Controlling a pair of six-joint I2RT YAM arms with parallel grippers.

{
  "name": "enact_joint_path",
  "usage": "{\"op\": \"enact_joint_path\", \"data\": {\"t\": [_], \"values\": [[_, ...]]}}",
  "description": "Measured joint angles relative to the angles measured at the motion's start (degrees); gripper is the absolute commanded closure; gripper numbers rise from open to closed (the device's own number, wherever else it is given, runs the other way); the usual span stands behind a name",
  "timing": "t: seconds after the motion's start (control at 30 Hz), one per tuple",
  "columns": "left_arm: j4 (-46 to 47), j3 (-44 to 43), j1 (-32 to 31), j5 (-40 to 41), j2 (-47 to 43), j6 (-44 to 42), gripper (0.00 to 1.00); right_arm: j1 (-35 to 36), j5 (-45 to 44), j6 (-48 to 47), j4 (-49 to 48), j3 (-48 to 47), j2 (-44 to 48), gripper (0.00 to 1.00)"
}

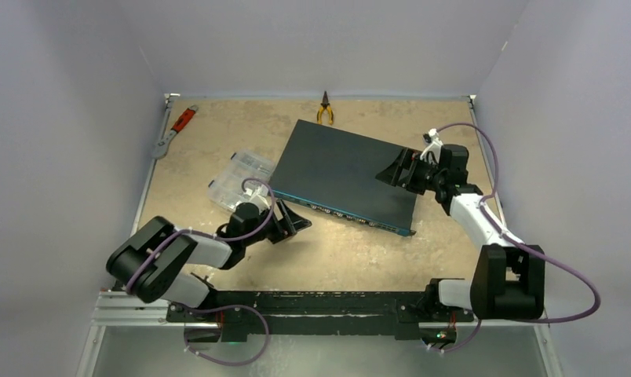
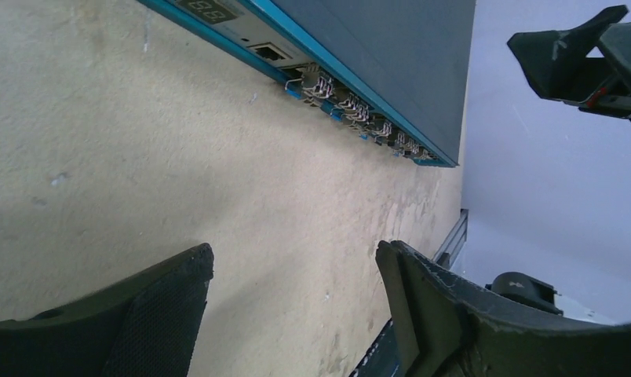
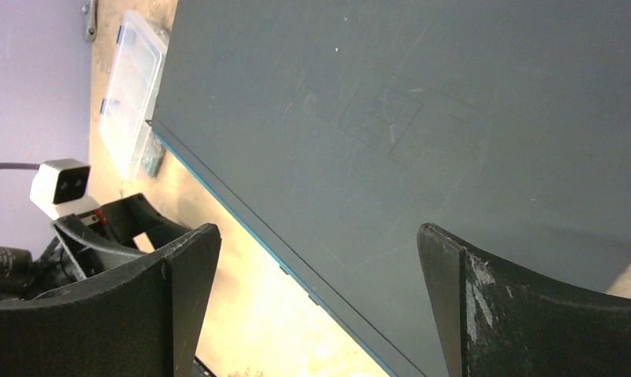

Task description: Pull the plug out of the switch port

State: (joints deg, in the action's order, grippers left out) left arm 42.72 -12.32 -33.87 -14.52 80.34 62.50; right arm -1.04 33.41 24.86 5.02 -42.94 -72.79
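**Non-task items on the counter**

Tan, scuffed counter [image 1: 336, 259]. A clear plastic compartment box [image 1: 235, 177] sits left of centre, skewed to the edges. A red-handled wrench [image 1: 173, 131] lies in the far-left corner. Yellow-handled pliers [image 1: 325, 110] lie at mid far edge. All three are well apart.

Plug indistinct among the tiny ports [image 2: 351, 110] of the switch [image 2: 391, 55].

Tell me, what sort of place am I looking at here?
Likely a robotics test cell: plain pale walls box in a tan tabletop, a left arm and right arm are bolted at its edge, and a network switch, pliers and wrench lie out as props.
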Motion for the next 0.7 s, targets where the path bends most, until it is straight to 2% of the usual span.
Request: {"op": "enact_joint_path", "data": {"t": [0.33, 0.7], "values": [[20.72, -0.79, 0.00, -2.60, 15.65, 7.23, 0.37, 9.86, 0.13, 2.73, -3.85, 0.07, -5.84, 0.01], [33.99, -0.79, 0.11, -0.07, 24.15, 13.53, 0.45, 17.84, -4.04, 4.33, -6.08, -0.52, -8.61, 0.01]]}}
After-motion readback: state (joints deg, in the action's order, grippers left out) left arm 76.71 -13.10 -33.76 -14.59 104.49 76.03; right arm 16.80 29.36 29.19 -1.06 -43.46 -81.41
